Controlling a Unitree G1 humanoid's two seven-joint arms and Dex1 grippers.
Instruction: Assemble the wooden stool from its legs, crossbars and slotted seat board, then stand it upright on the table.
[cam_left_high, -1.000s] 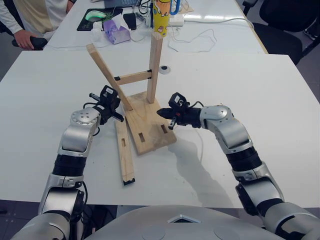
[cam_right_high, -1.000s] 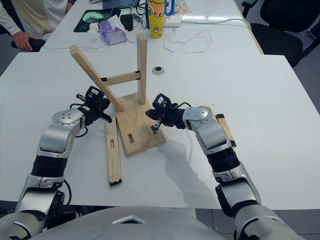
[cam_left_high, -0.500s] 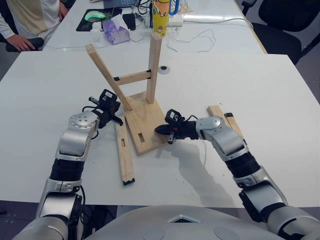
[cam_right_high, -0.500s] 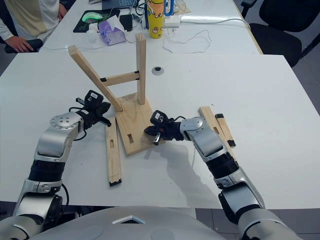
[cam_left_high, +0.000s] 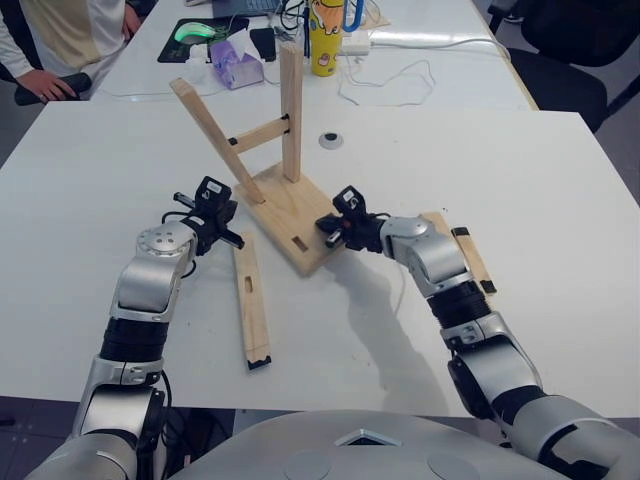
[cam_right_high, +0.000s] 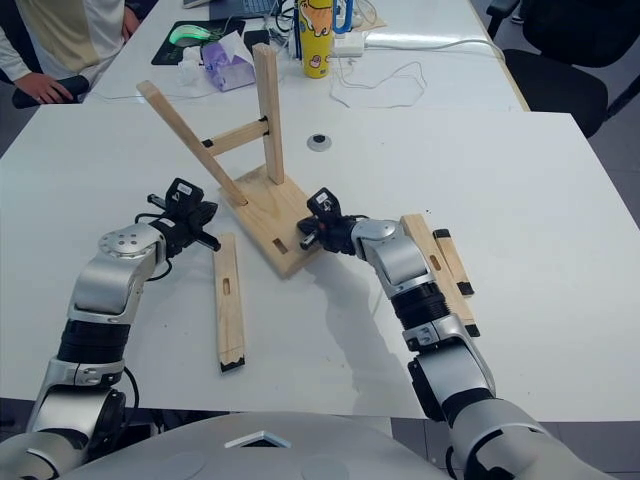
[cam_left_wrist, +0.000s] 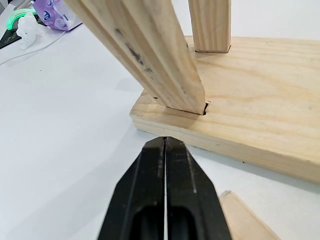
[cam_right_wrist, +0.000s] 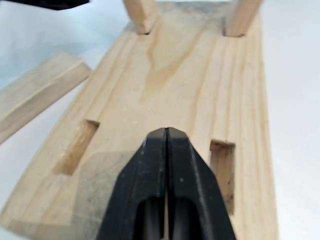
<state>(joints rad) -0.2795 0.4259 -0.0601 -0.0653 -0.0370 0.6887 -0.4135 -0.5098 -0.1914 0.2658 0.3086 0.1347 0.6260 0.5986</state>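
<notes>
a white table (cam_left_high: 560, 180) carries an unfinished stool, upside down; its slotted seat board (cam_left_high: 280, 212) lies flat near the table's middle, long axis running from far left to near right; two legs stand in its far end, pointing up: a slanted leg (cam_left_high: 207, 124) leaning away to the left and an upright leg (cam_left_high: 290, 110), joined by one crossbar (cam_left_high: 262, 133); one loose leg (cam_left_high: 250, 305) lies flat left of the board, pointing towards and away from the robot; two more loose pieces, a wider one (cam_right_high: 423, 250) and a thinner one (cam_right_high: 455, 268), lie side by side to the right, partly behind the right arm; the left gripper (cam_left_high: 228, 225) sits low beside the board's left corner; the left wrist view shows its fingers (cam_left_wrist: 150, 165) pressed together on nothing, just short of the slanted leg's seated foot; the right gripper (cam_left_high: 325, 228) is over the board's near end; the right wrist view shows it closed and empty, between two empty slots (cam_right_wrist: 75, 150), one of which the head views hide behind it.
</notes>
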